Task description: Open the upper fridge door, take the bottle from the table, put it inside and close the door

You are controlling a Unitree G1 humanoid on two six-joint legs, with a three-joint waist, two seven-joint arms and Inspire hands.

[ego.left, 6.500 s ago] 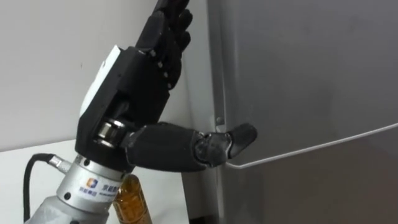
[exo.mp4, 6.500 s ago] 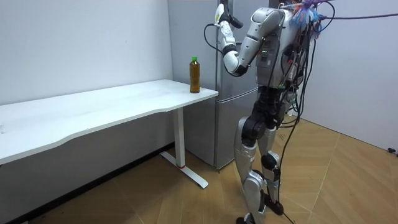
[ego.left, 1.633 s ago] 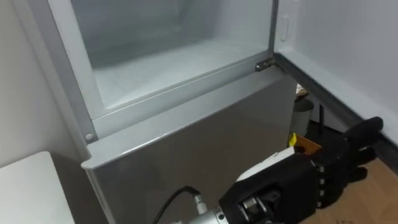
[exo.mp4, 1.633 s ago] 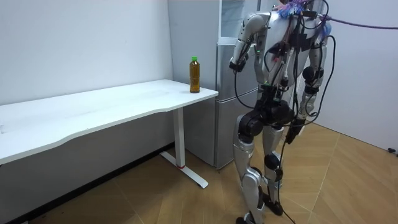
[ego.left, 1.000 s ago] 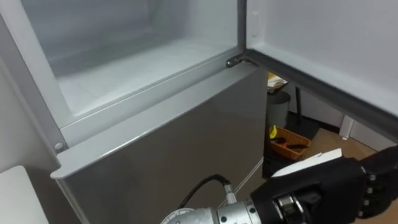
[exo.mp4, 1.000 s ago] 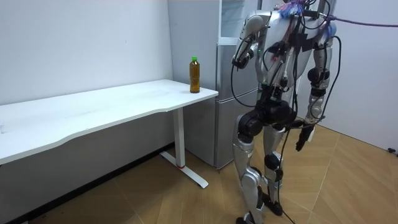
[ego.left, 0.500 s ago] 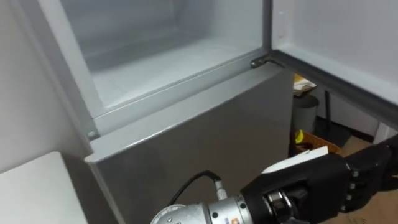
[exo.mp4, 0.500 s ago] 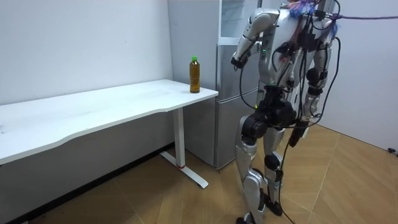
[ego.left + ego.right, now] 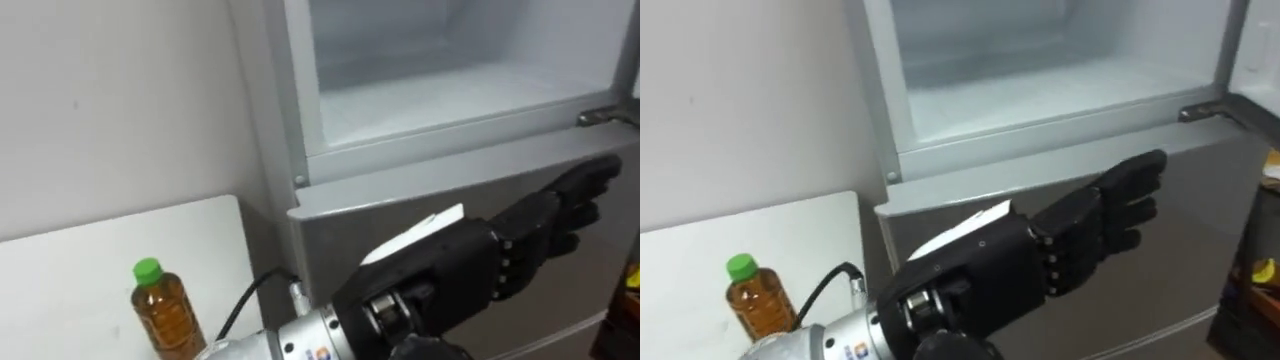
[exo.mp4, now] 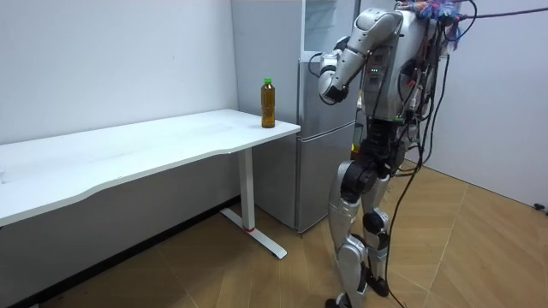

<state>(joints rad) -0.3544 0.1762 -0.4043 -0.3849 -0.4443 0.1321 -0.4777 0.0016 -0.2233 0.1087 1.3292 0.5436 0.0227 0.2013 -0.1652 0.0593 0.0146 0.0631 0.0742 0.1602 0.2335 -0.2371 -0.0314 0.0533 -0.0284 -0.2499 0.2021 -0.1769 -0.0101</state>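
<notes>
**White Table, Pale Wall, Wooden Floor**

A long white table stands against a pale wall, and its front edge curves in and out along its length. A white leg with a flat foot carries the end nearer the room view's right. The wooden floor is laid in angled strips.

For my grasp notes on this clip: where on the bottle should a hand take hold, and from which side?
Probably round the amber body of the bottle, below its green cap: it stands upright near the white table's edge, with a round wall that fingers can wrap. Come level from the fridge side, where the open left hand is.
</notes>
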